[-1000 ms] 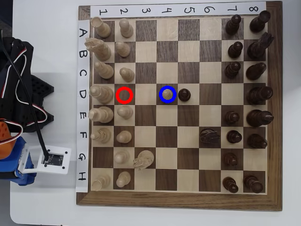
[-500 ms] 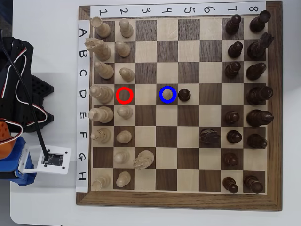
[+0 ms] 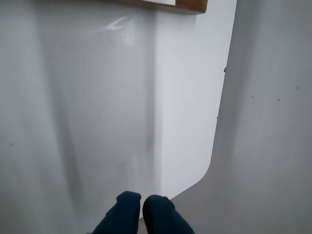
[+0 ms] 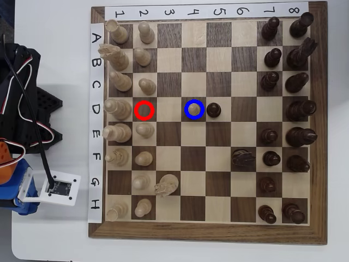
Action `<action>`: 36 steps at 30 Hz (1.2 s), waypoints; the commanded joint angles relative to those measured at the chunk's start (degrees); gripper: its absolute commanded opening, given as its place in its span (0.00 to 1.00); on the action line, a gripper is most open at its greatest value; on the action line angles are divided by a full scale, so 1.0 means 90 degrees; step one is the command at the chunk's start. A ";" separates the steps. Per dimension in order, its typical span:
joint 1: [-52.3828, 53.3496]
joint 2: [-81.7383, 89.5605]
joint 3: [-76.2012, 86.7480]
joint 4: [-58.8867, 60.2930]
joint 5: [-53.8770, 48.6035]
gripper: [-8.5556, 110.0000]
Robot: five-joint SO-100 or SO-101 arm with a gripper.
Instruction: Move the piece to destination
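Overhead view shows the piece [image 4: 194,109] already inside the blue-ringed destination [image 4: 194,102], beside the dark pawn [image 4: 214,109]; light, stiff and smooth, it is best pinched below its head, while the fingers [image 3: 141,202] are held together, empty, over the bench [image 3: 97,122].

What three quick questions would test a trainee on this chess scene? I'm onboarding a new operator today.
1. True or false: in the overhead view the pale pawn stands inside the blue ring.
2. In that view, what occupies the square just right of the ring? A) a pale knight B) a dark pawn C) nothing
3. Fill in: in the wrist view the end effector is ____, holding nothing, over the white table.

Key: 1 true; 2 B; 3 shut.
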 commanded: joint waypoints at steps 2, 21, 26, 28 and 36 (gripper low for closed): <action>0.0029 0.0361 0.0010 -0.0352 0.0146 0.07; -0.0449 0.0371 0.0010 -0.0352 -0.0273 0.07; -0.0439 0.0371 0.0010 -0.0352 -0.0244 0.07; -0.0420 0.0371 0.0010 -0.0352 -0.0215 0.07; -0.0449 0.0371 0.0010 -0.0352 -0.0244 0.07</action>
